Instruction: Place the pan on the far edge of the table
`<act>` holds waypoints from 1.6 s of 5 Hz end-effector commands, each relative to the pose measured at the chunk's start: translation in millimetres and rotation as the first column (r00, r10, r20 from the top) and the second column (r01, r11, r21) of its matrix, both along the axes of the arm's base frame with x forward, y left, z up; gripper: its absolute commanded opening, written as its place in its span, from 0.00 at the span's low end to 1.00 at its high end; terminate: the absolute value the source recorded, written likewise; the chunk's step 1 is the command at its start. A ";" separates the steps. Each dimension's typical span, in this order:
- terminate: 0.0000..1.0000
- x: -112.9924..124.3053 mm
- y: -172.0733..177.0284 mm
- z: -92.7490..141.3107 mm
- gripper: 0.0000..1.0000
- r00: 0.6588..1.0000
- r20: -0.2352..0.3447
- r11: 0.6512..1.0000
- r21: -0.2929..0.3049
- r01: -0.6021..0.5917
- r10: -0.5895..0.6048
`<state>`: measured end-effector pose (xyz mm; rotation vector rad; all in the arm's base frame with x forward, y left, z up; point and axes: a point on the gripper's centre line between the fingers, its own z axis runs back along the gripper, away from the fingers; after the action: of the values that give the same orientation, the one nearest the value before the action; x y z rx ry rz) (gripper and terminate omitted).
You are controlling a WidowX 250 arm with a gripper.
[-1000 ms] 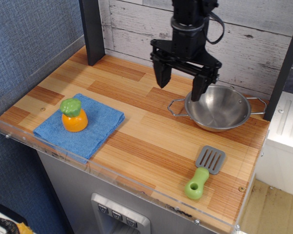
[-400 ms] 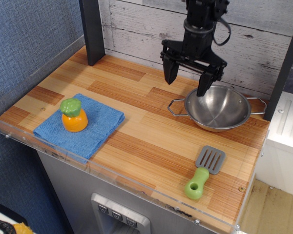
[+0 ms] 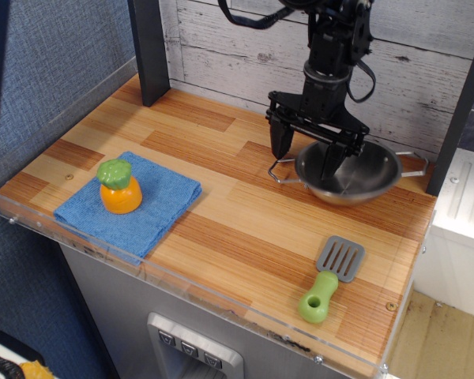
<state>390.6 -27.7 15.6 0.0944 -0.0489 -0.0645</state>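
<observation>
Observation.image view: the pan [image 3: 349, 172] sits at the back right of the table [image 3: 221, 189], close to the white plank wall [image 3: 237, 47] behind it. One wire loop handle points left over the wood, the other points right toward a dark post [image 3: 458, 110] at the table's right rear corner. A strip of bare wood lies between the pan's far rim and the wall; it looks narrow.

The gripper [image 3: 306, 154] hangs at the pan's left rim with jaws spread apart. One finger is outside the rim on the left, the other is down inside the bowl. Whether either finger touches the metal cannot be told. The rim lies between them, not pinched.

A clear acrylic rim [image 3: 182, 288] runs along the near and left edges of the table. A second dark post [image 3: 148, 51] stands at the back left, well apart from the pan. The back strip of wood between that post and the pan carries nothing.

A blue cloth [image 3: 154, 207] lies near the front left, with an orange toy [image 3: 118, 188] with a green top standing upright on it. A spatula [image 3: 330, 278], grey blade and green handle, lies on the wood in front of the pan, near the front right edge, apart from the pan. The middle of the table is bare wood.
</observation>
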 end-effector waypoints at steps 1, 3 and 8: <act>0.00 2.7 0.5 23.2 0.00 0.998 0.063 1.000 -0.009 0.006 -0.006; 0.00 -4.9 -3.4 28.3 0.00 0.999 0.019 0.996 -0.073 0.044 -0.043; 0.00 -34.6 35.7 112.4 0.00 0.993 0.119 0.996 -0.086 0.013 -0.003</act>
<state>357.0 9.0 105.8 0.0067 -0.1072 -0.0496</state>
